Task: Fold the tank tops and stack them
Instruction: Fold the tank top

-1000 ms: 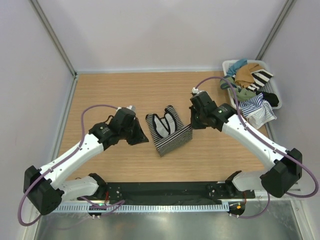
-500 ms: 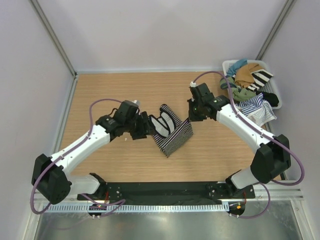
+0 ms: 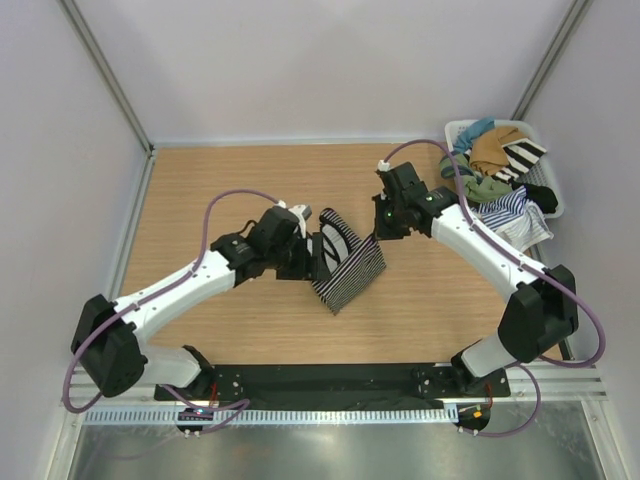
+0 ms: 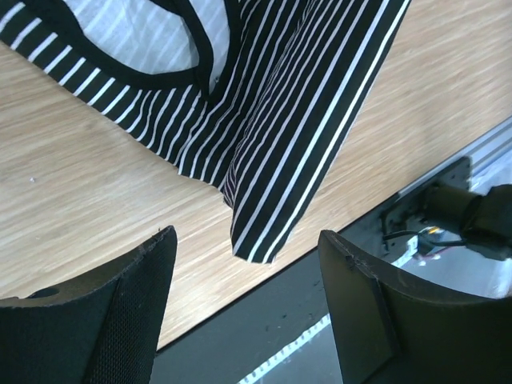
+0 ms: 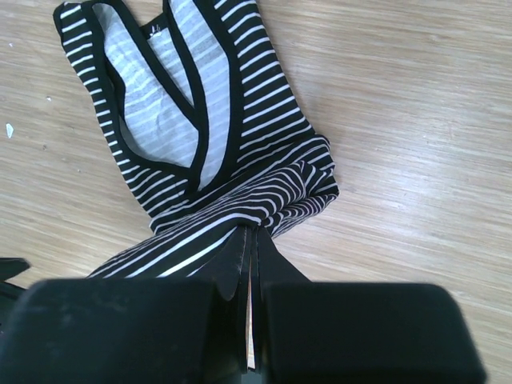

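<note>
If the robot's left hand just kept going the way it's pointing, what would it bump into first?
Most likely the fine black-and-white striped tank top: its lower corner sits straight ahead of the open left hand, with the light wooden table beyond it. How far off the cloth is, the picture doesn't show.

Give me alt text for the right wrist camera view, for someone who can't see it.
The right gripper is shut on a fold of a fine-striped black-and-white tank top. The rest lies on the wooden table, its black-trimmed neckline farthest from the gripper.

White basket [image 3: 453, 128], tan cloth [image 3: 492, 148], wooden table [image 3: 220, 180]
</note>
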{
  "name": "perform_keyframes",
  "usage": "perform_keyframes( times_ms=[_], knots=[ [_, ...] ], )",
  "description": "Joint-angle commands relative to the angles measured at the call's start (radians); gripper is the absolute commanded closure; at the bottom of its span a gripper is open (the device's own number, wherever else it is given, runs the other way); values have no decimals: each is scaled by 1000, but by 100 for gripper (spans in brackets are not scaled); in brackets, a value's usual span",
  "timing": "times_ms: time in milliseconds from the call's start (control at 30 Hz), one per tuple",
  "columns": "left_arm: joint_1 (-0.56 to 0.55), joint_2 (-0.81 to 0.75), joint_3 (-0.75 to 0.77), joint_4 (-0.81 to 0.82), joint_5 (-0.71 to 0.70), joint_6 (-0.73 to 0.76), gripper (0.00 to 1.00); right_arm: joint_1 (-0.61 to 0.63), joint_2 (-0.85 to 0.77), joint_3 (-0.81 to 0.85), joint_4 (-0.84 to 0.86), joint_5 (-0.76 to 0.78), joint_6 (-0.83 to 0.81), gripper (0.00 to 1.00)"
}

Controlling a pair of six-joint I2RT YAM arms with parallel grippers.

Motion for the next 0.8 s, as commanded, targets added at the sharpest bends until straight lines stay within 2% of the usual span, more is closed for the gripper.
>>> perform_keyframes(
  times_ms=[0, 133, 367, 633, 700, 733, 767],
  knots=[
    [-15, 45, 54, 11, 21, 84, 28, -8, 7, 61, 26, -16, -11, 99],
    [-33, 91, 76, 6, 44, 111, 31, -11, 13, 66, 23, -21, -11, 99],
    [-38, 168, 116, -13, 78, 128, 50, -13, 21, 70, 26, -24, -9, 99],
    [-47, 226, 160, -13, 119, 131, 56, -22, 36, 87, 20, -30, -11, 99],
    [-47, 243, 172, -19, 119, 134, 65, -22, 39, 90, 20, -30, -9, 99],
    [-47, 246, 178, -19, 122, 135, 77, -25, 39, 90, 18, -31, -11, 99],
    [-47, 251, 186, -20, 127, 137, 84, -25, 39, 90, 20, -33, -9, 99]
  ],
)
